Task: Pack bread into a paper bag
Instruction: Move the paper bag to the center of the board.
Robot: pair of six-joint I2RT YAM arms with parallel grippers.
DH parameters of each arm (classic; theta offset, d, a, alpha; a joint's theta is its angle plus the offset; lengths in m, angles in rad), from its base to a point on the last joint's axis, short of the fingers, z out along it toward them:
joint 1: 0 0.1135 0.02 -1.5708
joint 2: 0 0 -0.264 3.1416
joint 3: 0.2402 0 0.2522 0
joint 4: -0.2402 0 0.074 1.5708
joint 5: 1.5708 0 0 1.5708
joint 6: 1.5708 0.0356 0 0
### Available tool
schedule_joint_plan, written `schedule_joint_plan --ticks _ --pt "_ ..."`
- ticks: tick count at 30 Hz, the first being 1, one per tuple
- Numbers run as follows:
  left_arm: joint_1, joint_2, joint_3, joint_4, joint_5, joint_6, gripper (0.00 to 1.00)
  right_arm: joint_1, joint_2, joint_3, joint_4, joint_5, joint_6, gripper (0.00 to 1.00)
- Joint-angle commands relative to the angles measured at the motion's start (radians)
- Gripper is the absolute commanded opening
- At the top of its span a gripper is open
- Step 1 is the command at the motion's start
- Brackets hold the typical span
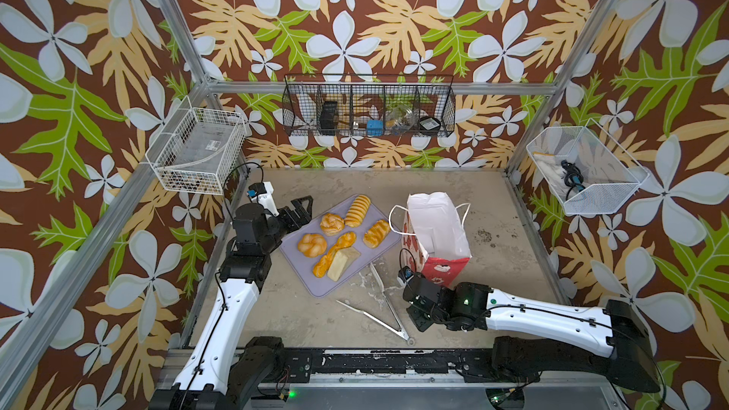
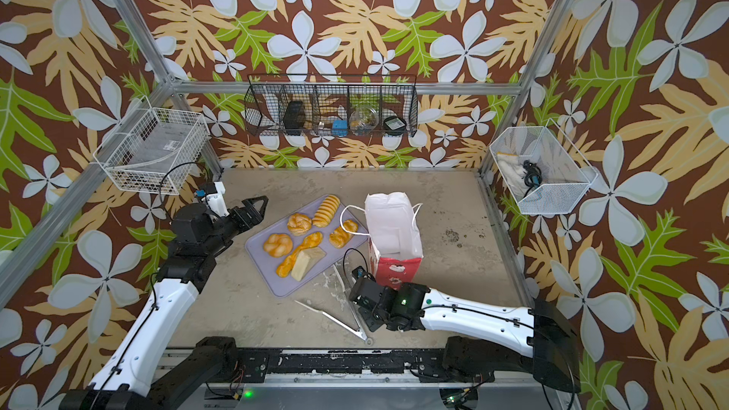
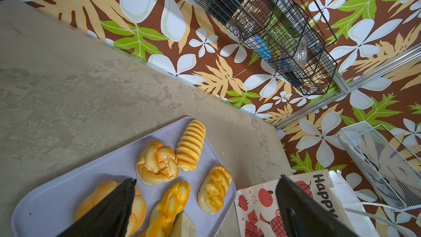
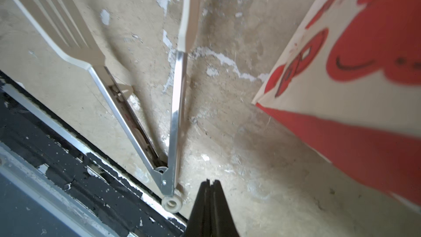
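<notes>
- Evidently nothing packed yet: finds all six pieces of bread (image 1: pixel 341 241) lying on the tray (image 3: pixel 57 197), on the left arm's side of the bench (image 1: pixel 493 199).
- Finds the paper bag (image 1: pixel 434 222) standing upright just beside the tray, on the right arm's side, mouth open upward.
- Shows the right tool (image 4: pixel 208 182) pinched together on nothing, low over the bench, just beside the hinge end of the tongs (image 4: pixel 176 101) and near the bag's red base.
- Shows the left tool (image 3: pixel 208 178) spread apart and empty, hovering at the tray's edge above the bread.
- Cannot take a tong handle with tips pressed together like that; probably needs to spread first, or risks shoving the tongs away instead of gripping them.
- Risks nudging the bag with the right arm so close to its base; looks light enough to tip or fold shut, leaving no opening for the bread.
- Risks dragging the pale slice along with the long braid, given the two lying against each other.
- May also squash or lose a glossy bun under too hard or too shallow a pinch.
</notes>
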Motion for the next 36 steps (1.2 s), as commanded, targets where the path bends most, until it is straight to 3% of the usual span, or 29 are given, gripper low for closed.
schedule_joint_plan --ticks 1,5,12,23,30,33,35,36 --pt "0.001 0.008 0.002 0.037 0.004 0.017 1.00 0.001 -0.013 -0.022 -0.088 0.030 0.134 0.00" --pt "0.002 0.013 -0.002 0.043 -0.004 0.015 1.00 -0.008 0.006 -0.055 -0.098 0.163 0.192 0.00" --pt "0.001 0.014 0.019 0.032 -0.007 0.022 1.00 -0.168 0.067 -0.079 0.023 0.278 0.156 0.00" --pt "0.001 -0.003 0.035 0.001 -0.016 0.040 1.00 -0.366 0.223 0.007 0.272 0.325 -0.068 0.00" --pt "0.001 -0.010 0.040 -0.010 -0.023 0.052 1.00 -0.366 0.289 0.083 0.263 0.243 -0.117 0.00" --pt "0.001 -0.009 0.054 -0.018 -0.024 0.058 1.00 -0.286 0.248 0.109 0.213 0.267 -0.139 0.42" --pt "0.001 -0.003 0.074 -0.028 -0.019 0.066 1.00 -0.220 0.219 0.143 0.171 0.260 -0.164 0.85" --pt "0.001 -0.001 0.084 -0.034 -0.020 0.069 1.00 -0.193 0.202 0.156 0.156 0.224 -0.174 1.00"
